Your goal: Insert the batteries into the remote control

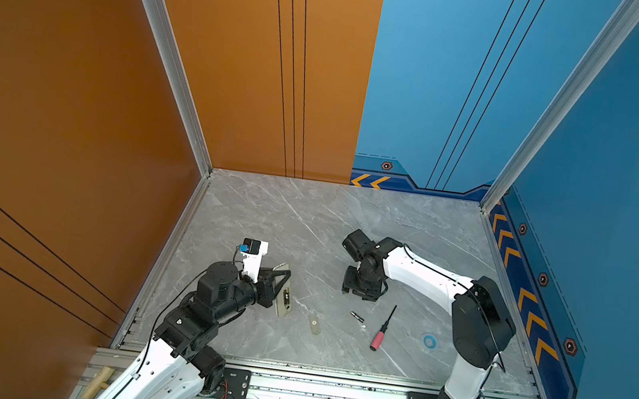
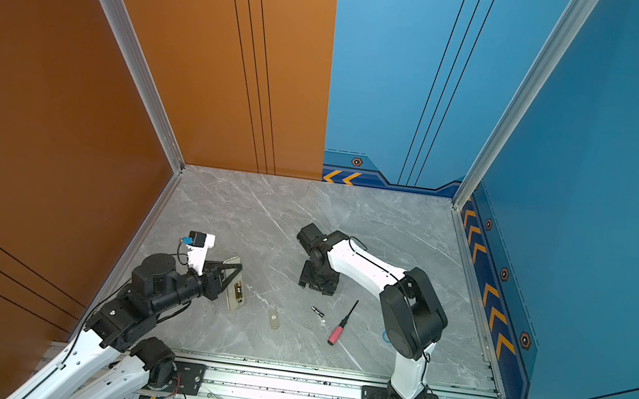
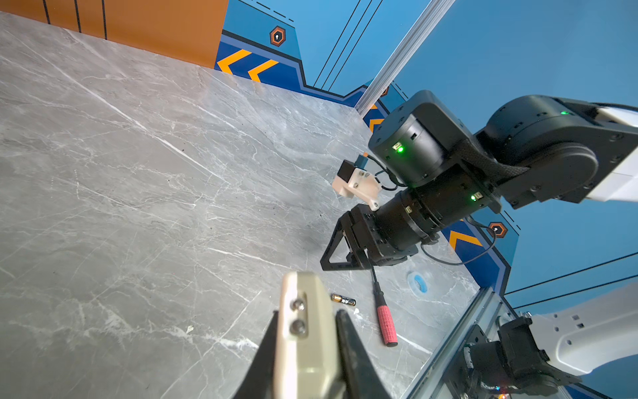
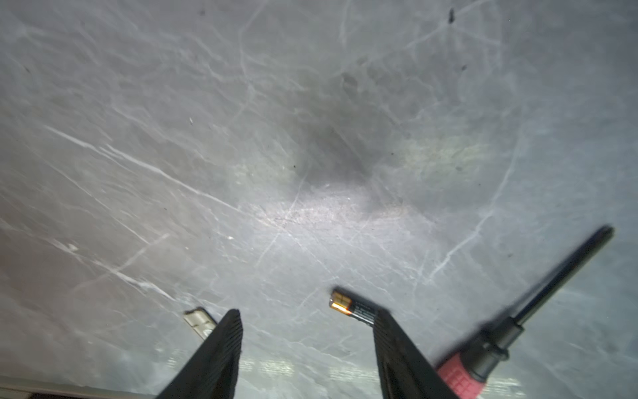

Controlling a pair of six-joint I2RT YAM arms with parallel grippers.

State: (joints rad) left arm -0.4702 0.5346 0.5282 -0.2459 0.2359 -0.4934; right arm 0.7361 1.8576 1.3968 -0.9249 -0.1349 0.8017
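The left end effector clamps the slim greyish-beige remote control, battery recess upward for loading, while the right end effector, fingers parted and empty, hovers over a dark gold-tipped battery on the grey marble worktop

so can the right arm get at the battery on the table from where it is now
Probably yes. The battery lies loose on the table, clear of the screwdriver, and the right tool hangs open just above with nothing between. One finger already overlaps it in the right wrist view.
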